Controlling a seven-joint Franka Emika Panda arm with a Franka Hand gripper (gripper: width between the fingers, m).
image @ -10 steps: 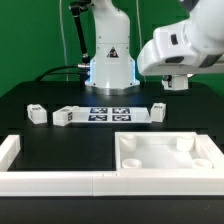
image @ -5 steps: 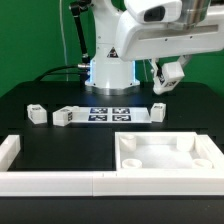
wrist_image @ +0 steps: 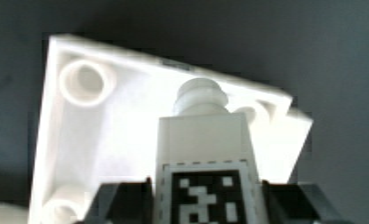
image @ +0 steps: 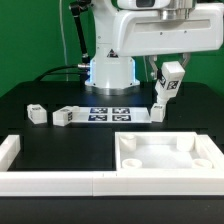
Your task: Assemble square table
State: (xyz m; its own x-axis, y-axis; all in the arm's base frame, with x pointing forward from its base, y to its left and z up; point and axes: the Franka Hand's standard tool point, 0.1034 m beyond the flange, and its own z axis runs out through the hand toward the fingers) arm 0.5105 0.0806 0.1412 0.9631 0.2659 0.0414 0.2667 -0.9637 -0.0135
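Note:
My gripper (image: pixel 168 84) is shut on a white tagged leg (image: pixel 170 82) and holds it tilted in the air, above and behind the square table top (image: pixel 165 168). In the wrist view the leg (wrist_image: pixel 206 130) stands between my dark fingers (wrist_image: pixel 124 203), with its tag facing the camera and its screw tip pointing at the table top (wrist_image: pixel 92 130) and its round corner sockets below. Three more legs lie on the black table: one (image: pixel 37 113) at the exterior view's left, one (image: pixel 68 116) beside it, one (image: pixel 158 110) under the held leg.
The marker board (image: pixel 110 113) lies between the loose legs, in front of the robot base (image: pixel 110 70). Low white border walls (image: pixel 50 180) run along the front and at the exterior view's left (image: pixel 10 148).
The arm's bulk has swung up and toward the exterior view's left. The held leg, mostly hidden behind the hand a second ago, now shows tilted in the gripper, slightly higher than before.

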